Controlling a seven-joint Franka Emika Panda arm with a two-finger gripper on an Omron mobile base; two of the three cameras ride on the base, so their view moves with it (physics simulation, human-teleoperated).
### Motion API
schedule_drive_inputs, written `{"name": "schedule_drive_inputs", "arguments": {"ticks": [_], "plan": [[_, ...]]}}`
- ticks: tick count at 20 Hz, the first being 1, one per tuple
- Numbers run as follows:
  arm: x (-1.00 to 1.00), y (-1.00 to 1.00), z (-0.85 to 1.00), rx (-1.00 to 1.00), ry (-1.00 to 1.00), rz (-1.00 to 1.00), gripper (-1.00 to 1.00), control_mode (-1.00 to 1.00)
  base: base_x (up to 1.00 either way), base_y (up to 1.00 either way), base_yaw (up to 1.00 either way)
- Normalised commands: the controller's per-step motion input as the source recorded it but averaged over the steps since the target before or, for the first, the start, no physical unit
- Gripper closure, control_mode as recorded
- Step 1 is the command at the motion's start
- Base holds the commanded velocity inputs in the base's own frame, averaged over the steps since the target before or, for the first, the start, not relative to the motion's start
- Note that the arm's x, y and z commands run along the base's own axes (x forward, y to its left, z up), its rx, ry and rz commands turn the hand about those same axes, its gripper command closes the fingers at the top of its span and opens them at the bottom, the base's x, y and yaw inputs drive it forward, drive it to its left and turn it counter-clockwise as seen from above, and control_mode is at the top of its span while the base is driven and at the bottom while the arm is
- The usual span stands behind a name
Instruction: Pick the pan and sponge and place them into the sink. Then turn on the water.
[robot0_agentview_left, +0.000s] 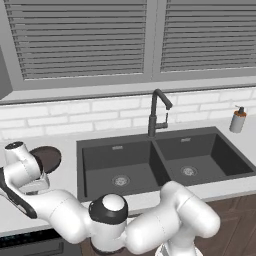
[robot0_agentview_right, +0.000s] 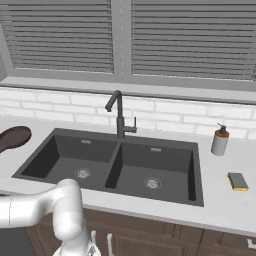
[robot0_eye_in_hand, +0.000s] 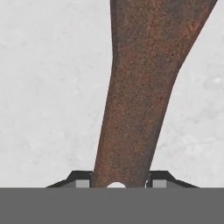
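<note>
The pan (robot0_agentview_left: 49, 157) is dark brown and lies on the counter left of the sink (robot0_agentview_left: 114, 142), half hidden behind my wrist. Its bowl (robot0_agentview_right: 14, 136) also peeks in at the left edge of the right base view. In the hand view its long brown handle (robot0_eye_in_hand: 135, 96) runs up from between my fingertips (robot0_eye_in_hand: 82, 180), which press against both sides near the loop hole. My gripper (robot0_eye_in_hand: 119, 180) is shut on that handle, low over the counter. The yellow sponge (robot0_agentview_right: 238, 181) with its grey top lies on the counter right of the sink (robot0_agentview_right: 150, 201). No water runs from the black faucet (robot0_agentview_left: 157, 112).
A soap-pump bottle (robot0_agentview_right: 219, 140) stands behind the sponge near the tiled wall, also at the sink's far right corner (robot0_agentview_left: 238, 120). The faucet (robot0_agentview_right: 119, 115) rises behind the basin divider. Both basins hold nothing. My arm's elbow (robot0_agentview_left: 112, 210) bends along the counter's front edge.
</note>
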Motion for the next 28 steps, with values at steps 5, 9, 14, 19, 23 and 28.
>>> {"name": "schedule_drive_inputs", "arguments": {"ticks": [5, 9, 14, 19, 23, 28], "plan": [[0.00, -0.08, -0.32, 0.00, 0.00, 0.00, 1.00, -1.00, 0.00, 0.00, 0.00], [0.00, -0.29, -0.02, 0.00, 0.00, 0.00, 1.00, -1.00, 0.00, 0.00, 0.00], [-0.18, -0.23, 0.01, 0.03, -0.04, 0.00, 1.00, -1.00, 0.00, 0.00, 0.00], [-0.26, -0.29, 0.30, 0.09, -0.14, 0.00, 1.00, -1.00, 0.00, 0.00, 0.00], [-0.24, -0.36, 0.64, 0.15, -0.07, 0.00, 1.00, -1.00, 0.00, 0.00, 0.00], [-0.05, -0.61, 0.46, 0.10, 0.00, -0.02, 1.00, -1.00, 0.00, 0.00, 0.00]]}}
